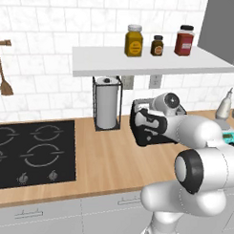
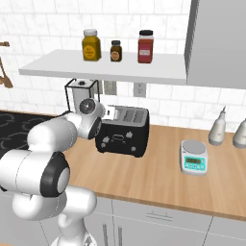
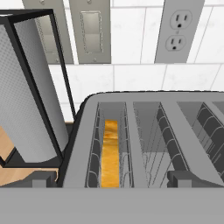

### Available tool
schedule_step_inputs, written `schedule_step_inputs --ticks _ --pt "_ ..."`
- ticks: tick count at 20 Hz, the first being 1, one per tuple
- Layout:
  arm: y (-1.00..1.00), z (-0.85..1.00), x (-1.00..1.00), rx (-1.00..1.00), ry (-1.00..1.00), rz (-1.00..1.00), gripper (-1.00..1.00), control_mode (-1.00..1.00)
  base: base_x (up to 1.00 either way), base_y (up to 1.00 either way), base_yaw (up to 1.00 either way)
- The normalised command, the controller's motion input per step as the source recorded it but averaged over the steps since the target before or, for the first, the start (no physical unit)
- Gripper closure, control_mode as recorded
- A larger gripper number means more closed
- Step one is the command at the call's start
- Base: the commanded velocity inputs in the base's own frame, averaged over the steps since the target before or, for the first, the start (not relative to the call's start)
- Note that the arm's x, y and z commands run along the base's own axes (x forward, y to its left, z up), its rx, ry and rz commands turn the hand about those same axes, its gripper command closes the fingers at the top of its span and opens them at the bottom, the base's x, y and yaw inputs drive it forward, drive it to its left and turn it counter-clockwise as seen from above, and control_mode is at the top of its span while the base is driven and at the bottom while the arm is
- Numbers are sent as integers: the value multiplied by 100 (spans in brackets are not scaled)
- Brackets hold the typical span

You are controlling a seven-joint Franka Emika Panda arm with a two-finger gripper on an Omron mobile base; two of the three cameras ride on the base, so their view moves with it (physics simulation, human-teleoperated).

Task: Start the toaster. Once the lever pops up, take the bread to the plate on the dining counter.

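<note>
A simulated kitchen worktop of light wood runs across the middle of both base views, backed by white tile. The toaster, a black box with a grey slotted top, sits at the centre of the right base view and just right of centre in the left base view, partly behind the white arm.

In the hand view the toaster's top spreads across the lower half of the frame. The bread stands on edge deep in the leftmost slot, showing as a narrow golden-tan strip (the slots beside it hold bare wire guides).

The gripper hangs just above the toaster's near edge; its two dark fingertips sit far apart at the lower left and lower right of the hand view, spread wide and holding nothing.

A paper towel roll in a black wire frame stands just left of the toaster. Wall outlets appear at the upper right of the hand view. A small kitchen scale, probably digital, rests toward the right of the right base view.
</note>
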Motion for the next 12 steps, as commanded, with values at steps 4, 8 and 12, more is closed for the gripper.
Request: schedule_step_inputs --ticks 4,8,12 --pt "0 0 0 0 0 0 -100 -100 0 0 0" --pt "0 0 0 0 0 0 -100 -100 0 0 0" --pt "0 0 0 0 0 0 -100 -100 0 0 0"
